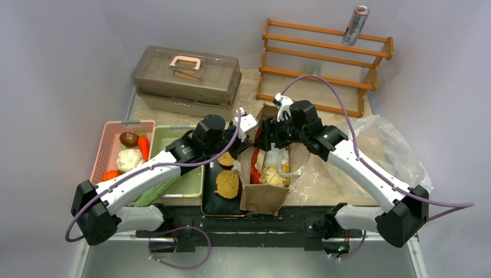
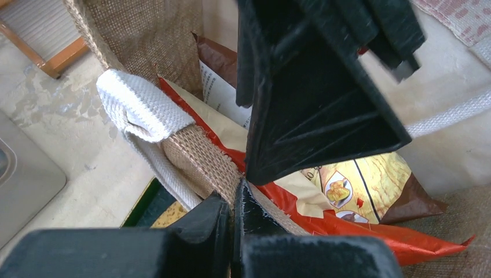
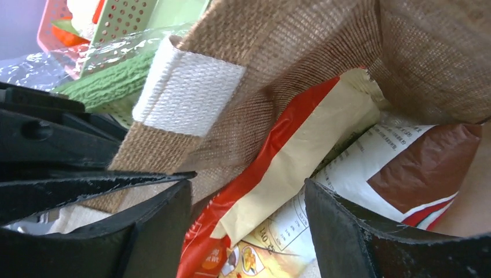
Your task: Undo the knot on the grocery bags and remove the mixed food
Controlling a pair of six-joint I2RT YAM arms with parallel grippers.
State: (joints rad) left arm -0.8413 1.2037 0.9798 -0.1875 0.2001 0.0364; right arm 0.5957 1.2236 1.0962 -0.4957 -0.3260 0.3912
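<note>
Top external view: the brown bag (image 1: 263, 200) lies at the middle of the table (image 1: 321, 176), mouth open upward, with both arms meeting over that mouth.
Left gripper (image 2: 234, 200): jaws pinched together on the brown bag's woven rim, just beside the sewn end of a white handle (image 2: 139, 107).
Right gripper (image 3: 246, 191): jaws spread wide inside the bag's mouth, one on each side of the snack packet (image 3: 289, 150); I cannot tell whether they touch it.
Snack packet: orange-red and white, lying inside the brown bag against its wall.
Toast slices (image 1: 227, 184): two, on a black tray (image 1: 208, 205) at 9 o'clock of the brown bag, touching its side.
Green tray (image 1: 185, 174): further out at 9 o'clock, the cucumber (image 1: 151, 194) slanting across its near corner.
Pink basket (image 1: 104, 145): outermost at 9 o'clock, holding a mushroom (image 1: 128, 139), carrot (image 1: 143, 147), cauliflower (image 1: 128, 160) and tomato (image 1: 110, 174).
Transparent bag (image 1: 382, 147): crumpled at 3 o'clock of the brown bag, beside the right forearm.
Lidded case (image 1: 185, 75): at 11 o'clock, well apart.
Wooden rack (image 1: 324, 63): at 1 o'clock, with a can (image 1: 355, 25) standing on its top rail.
</note>
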